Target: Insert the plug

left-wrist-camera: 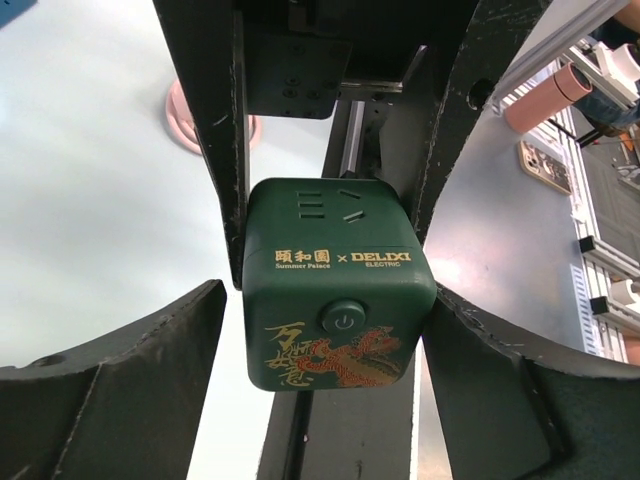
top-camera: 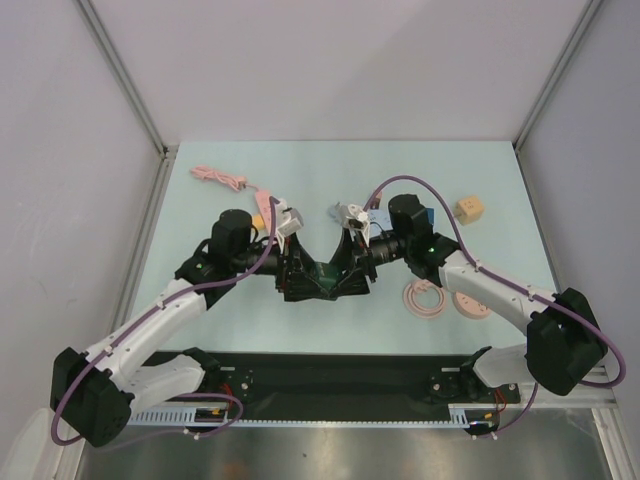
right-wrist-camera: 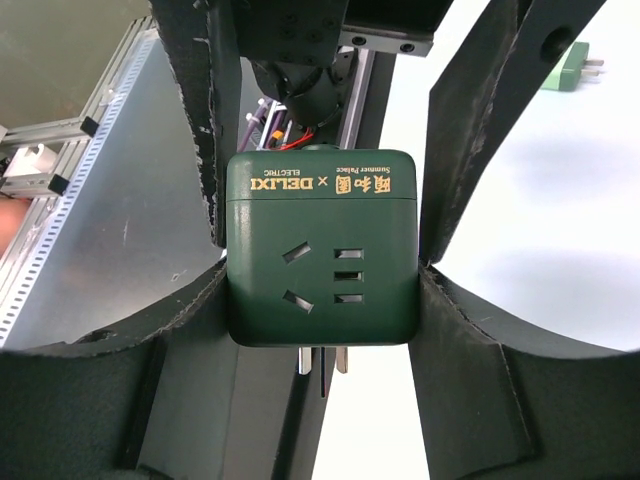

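Observation:
A dark green cube socket [top-camera: 325, 277] with gold lettering hangs above the table between both grippers. In the right wrist view, my right gripper [right-wrist-camera: 322, 290] is shut on the cube [right-wrist-camera: 322, 250], with both fingers pressed against its sides. Metal prongs [right-wrist-camera: 320, 360] stick out under the cube. In the left wrist view, my left gripper [left-wrist-camera: 330, 300] straddles the same cube [left-wrist-camera: 335, 290]. Its right finger [left-wrist-camera: 480, 360] touches the cube and its left finger [left-wrist-camera: 150, 350] stands a narrow gap off. The two grippers meet head-on in the top view, the left [top-camera: 300, 272] and the right [top-camera: 350, 268].
A pink cable [top-camera: 220, 178] with a white plug [top-camera: 288, 220] lies at the back left. A grey adapter [top-camera: 350, 212] and a blue piece [top-camera: 378, 218] lie behind the grippers. A beige cube [top-camera: 469, 207] sits at the back right and pink rings [top-camera: 425, 298] at the right. A light green plug [right-wrist-camera: 575, 68] lies on the table.

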Action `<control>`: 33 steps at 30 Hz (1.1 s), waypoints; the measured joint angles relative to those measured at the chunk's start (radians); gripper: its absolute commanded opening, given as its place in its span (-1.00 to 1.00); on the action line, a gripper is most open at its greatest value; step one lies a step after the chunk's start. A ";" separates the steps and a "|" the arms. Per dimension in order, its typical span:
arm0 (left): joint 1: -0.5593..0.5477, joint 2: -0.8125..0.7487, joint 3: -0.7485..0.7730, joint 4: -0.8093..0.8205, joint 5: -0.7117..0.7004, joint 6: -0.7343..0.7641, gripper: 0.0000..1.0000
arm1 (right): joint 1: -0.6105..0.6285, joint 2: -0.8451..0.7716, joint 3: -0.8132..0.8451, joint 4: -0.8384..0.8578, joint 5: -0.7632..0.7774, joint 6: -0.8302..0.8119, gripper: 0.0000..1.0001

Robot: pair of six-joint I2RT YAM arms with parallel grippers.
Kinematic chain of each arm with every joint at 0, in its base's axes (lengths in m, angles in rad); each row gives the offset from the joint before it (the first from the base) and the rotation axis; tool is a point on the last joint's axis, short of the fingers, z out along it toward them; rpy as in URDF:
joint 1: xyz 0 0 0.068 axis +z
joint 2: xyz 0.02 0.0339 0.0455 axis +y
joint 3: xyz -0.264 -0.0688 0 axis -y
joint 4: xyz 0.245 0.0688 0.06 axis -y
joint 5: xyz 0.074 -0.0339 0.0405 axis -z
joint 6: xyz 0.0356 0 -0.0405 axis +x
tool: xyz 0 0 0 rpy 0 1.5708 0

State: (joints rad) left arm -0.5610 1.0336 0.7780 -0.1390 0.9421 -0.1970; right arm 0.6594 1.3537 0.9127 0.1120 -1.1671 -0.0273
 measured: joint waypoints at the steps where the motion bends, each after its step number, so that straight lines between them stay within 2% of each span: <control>1: 0.000 -0.001 0.000 0.000 -0.004 0.000 0.66 | 0.000 0.000 0.000 -0.003 0.000 0.000 -1.00; 5: 0.000 -0.001 0.001 0.001 -0.011 -0.002 0.44 | 0.001 0.000 0.000 -0.010 0.003 -0.001 -1.00; 8: 0.000 -0.001 0.001 0.001 -0.010 0.002 0.09 | -0.001 0.000 0.000 -0.023 0.016 0.006 -1.00; 9: 0.000 -0.002 0.001 0.002 -0.007 0.007 -0.22 | -0.003 0.002 0.000 -0.028 0.021 0.011 -1.00; 11: 0.000 -0.002 0.000 0.005 -0.005 0.003 -0.55 | -0.004 0.004 0.000 -0.028 0.019 0.015 -1.00; 13: 0.000 -0.002 -0.010 0.030 0.003 -0.012 -0.77 | -0.004 0.004 0.000 -0.024 0.019 0.026 -0.79; 14: 0.001 -0.002 -0.016 0.043 0.006 -0.021 -0.99 | -0.004 0.004 0.000 -0.024 0.022 0.030 -0.42; 15: 0.002 -0.002 -0.021 0.053 0.008 -0.027 -0.99 | -0.004 0.004 0.000 -0.024 0.022 0.034 -0.17; 17: 0.003 -0.002 -0.028 0.070 0.013 -0.042 -0.99 | -0.004 0.004 0.000 -0.024 0.024 0.046 0.12; 21: 0.007 -0.002 -0.029 0.079 0.013 -0.055 -0.99 | -0.007 -0.005 0.000 -0.024 0.032 0.061 0.35; 22: 0.008 -0.002 -0.027 0.076 0.009 -0.051 -0.99 | -0.008 -0.011 0.000 -0.026 0.039 0.062 0.43; 23: 0.010 -0.002 -0.019 0.064 0.003 -0.047 -0.99 | -0.010 -0.018 0.000 -0.024 0.056 0.060 0.61; 25: 0.014 -0.001 0.003 0.022 -0.009 -0.029 -0.99 | -0.017 -0.036 0.000 -0.027 0.099 0.062 0.61; 27: 0.016 -0.001 0.032 -0.031 -0.056 0.008 -0.99 | -0.040 -0.061 0.000 -0.028 0.160 0.080 0.90; 28: 0.017 -0.002 0.043 -0.055 -0.082 0.031 -1.00 | -0.060 -0.075 0.000 -0.027 0.187 0.093 0.97; 33: 0.025 -0.022 0.055 -0.164 -0.230 0.142 -0.99 | -0.143 -0.150 0.000 -0.034 0.309 0.137 0.99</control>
State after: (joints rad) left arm -0.5362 1.0115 0.8333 -0.3031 0.7120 -0.0555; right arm 0.5159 1.2041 0.9127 0.0776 -0.8585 0.1093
